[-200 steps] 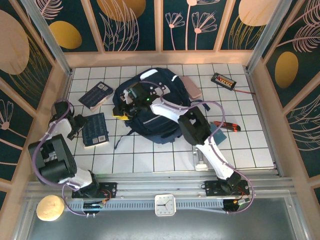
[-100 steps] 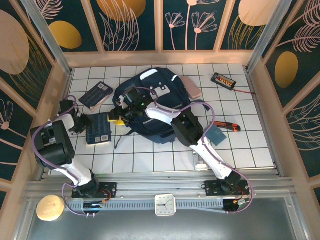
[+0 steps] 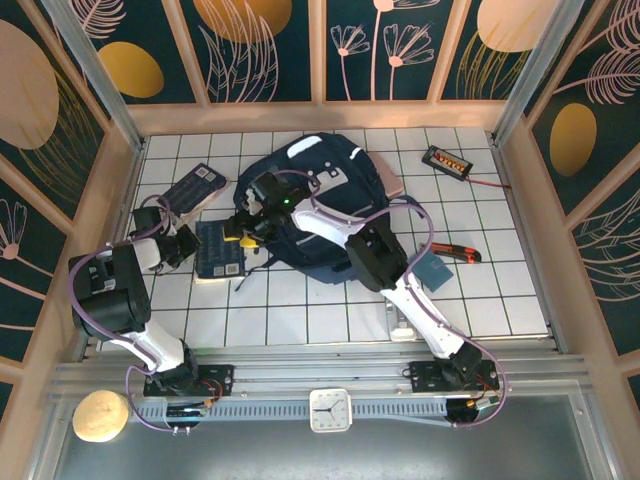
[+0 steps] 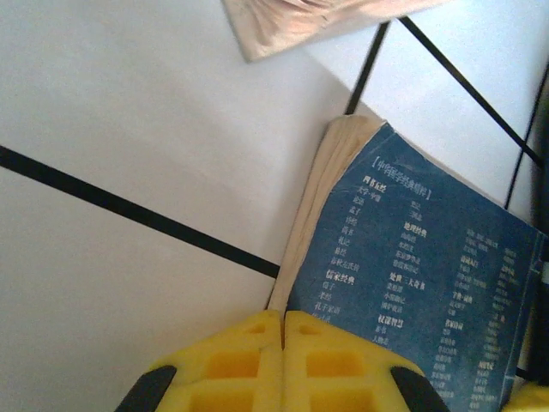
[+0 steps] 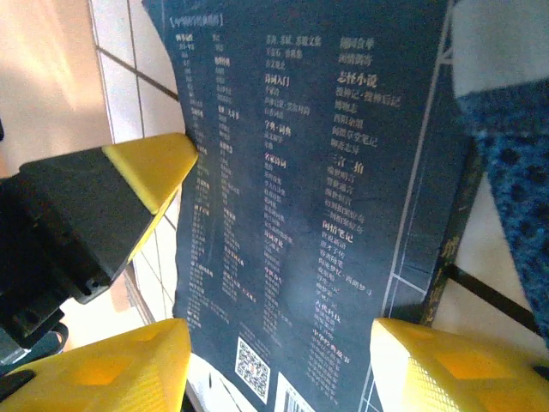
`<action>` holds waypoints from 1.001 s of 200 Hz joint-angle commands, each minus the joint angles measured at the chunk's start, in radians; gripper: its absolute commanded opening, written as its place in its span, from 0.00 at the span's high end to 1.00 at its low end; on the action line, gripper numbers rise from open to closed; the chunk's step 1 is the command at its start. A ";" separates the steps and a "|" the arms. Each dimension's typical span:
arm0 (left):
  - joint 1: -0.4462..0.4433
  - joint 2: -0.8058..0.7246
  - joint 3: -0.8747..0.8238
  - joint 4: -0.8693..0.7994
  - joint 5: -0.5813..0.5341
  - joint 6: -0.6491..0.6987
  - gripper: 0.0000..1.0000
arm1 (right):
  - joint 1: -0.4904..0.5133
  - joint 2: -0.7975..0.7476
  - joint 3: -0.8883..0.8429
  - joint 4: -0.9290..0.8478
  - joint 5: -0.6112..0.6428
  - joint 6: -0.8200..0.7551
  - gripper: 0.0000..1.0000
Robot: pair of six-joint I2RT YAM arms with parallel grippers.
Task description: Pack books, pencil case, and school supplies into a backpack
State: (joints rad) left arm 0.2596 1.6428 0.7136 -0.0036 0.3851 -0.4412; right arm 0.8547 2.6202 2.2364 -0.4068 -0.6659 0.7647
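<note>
Hovering open-jawed, the right gripper (image 5: 279, 369) has the dark blue book (image 5: 292, 189) lying right beneath its spread fingers, with the backpack (image 3: 330, 190) close alongside. The left gripper (image 4: 283, 322) is pinched closed on nothing, the book's page edge meeting its yellow tips just in front.

White tiles with black grid lines cover the surface (image 3: 500, 290), boxed in by pale wooden framing (image 3: 320, 112). Dark teal wall panels (image 3: 270, 50) carry gold ovals and pale leaf drawings. A white clock (image 3: 330, 410) lies on the near metal ledge (image 3: 520, 445).
</note>
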 commanded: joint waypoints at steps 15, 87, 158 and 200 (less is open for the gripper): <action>-0.046 0.010 -0.050 -0.172 0.176 0.017 1.00 | -0.006 0.013 -0.112 -0.106 0.119 -0.017 0.40; -0.046 -0.252 0.017 -0.204 0.343 -0.085 1.00 | -0.056 -0.285 -0.437 0.065 0.054 -0.046 0.19; -0.044 -0.328 0.045 -0.189 0.430 -0.151 1.00 | -0.096 -0.429 -0.672 0.247 -0.046 -0.027 0.13; -0.043 -0.285 -0.003 -0.358 0.187 -0.055 0.43 | -0.086 -0.373 -0.587 0.155 -0.014 -0.091 0.07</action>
State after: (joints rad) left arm 0.2138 1.3350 0.7525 -0.2646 0.6907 -0.5377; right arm 0.7696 2.2204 1.5978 -0.2016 -0.7074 0.7193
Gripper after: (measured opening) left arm 0.377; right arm 0.932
